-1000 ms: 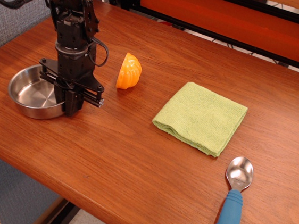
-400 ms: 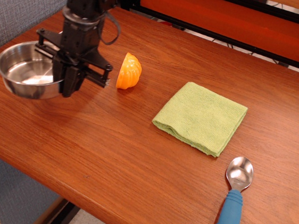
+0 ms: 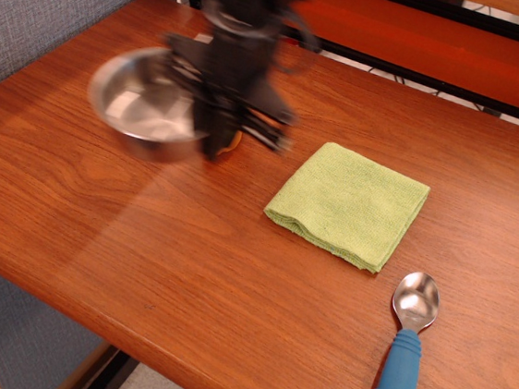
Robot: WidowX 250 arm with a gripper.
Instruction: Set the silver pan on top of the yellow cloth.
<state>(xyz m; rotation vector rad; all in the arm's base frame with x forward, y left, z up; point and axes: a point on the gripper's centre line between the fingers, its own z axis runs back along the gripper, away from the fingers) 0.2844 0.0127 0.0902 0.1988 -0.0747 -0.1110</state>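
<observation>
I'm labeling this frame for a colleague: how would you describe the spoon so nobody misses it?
On the wooden table, look at the front right corner, just below the yellow cloth. The spoon lies flat there, its bowl toward the cloth. Its thick ribbed blue handle sets it apart.

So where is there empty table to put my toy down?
The near-left wood of the table, in front of the silver pan that the gripper holds, is bare. So is the far-right corner behind the yellow cloth. It is tighter between the cloth and the spoon.
</observation>
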